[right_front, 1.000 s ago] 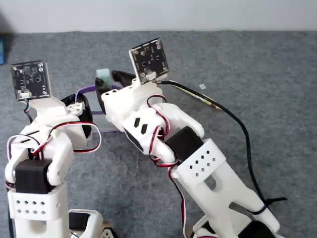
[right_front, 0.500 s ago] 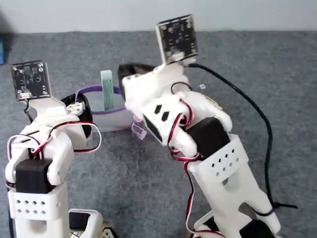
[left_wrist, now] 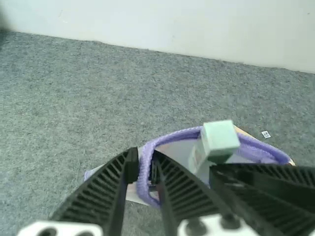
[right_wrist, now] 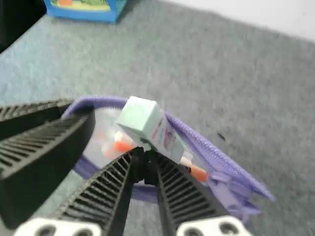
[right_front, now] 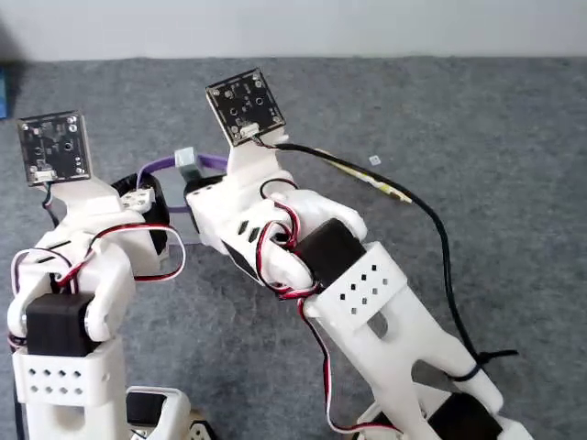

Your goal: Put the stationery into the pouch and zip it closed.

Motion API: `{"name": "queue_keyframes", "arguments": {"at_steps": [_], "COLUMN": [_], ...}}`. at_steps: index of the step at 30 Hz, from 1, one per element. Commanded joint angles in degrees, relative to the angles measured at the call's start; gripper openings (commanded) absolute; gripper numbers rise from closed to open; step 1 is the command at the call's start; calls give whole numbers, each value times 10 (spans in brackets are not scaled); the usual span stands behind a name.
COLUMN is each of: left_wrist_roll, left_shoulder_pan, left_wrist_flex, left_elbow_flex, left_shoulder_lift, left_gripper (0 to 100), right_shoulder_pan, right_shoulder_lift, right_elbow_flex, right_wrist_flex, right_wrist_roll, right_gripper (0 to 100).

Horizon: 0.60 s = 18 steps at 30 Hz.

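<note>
looking down in the high view, the grey carpet-covered tabletop (right_front: pixel 477 137) carries two white arms. the left arm (right_front: pixel 83 266) stands at the near left. the right arm (right_front: pixel 303 238) leans across toward it. between their forward ends lies the clear plastic pouch with a purple zip rim (right_front: pixel 158 167), its mouth open. a mint-green rectangular block (right_front: pixel 186 158) stands up out of the pouch.

left wrist view: the left jaws are closed on the near purple rim of the pouch, with the rim pinched between the two black ribbed faces. the mint-green block rises from the pouch mouth just beyond, tilted, with a label on its side. the right jaws come in beside the block, over the pouch. a white wall (left_wrist: pixel 172 24) backs the tabletop.

right wrist view: the right jaws are drawn together with only a thin gap. their tips sit at the pouch mouth, directly under the mint-green block. whether they pinch the block or the rim cannot be told. orange-tipped stationery pieces (right_wrist: pixel 123 146) lie inside the pouch. the zip is undone, with its lilac pull tab (right_wrist: pixel 236 194) at the pouch's end. the left jaws hold the rim on the opposite side. a blue box (right_wrist: pixel 83 9) lies well apart on the tabletop.
</note>
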Motion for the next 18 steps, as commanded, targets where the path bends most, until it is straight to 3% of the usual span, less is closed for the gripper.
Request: {"name": "queue_keyframes", "arguments": {"at_steps": [1,8,18], "left_wrist_roll": [5,5,5], "left_shoulder_pan": [-1,-1,-1], "left_wrist_flex": [-1,-4,-4], "left_elbow_flex": [5,5,5], "left_shoulder_lift": [15,15,15], "left_gripper": [12,12,12], "right_shoulder_pan": [0,38,272], "right_shoulder_lift": [-22,-103,-39], "right_elbow_flex": [-19,-44,-44], "right_wrist_flex": [7,124,131], "right_wrist_roll": [-1,25,156], "right_gripper": [8,8,8]}}
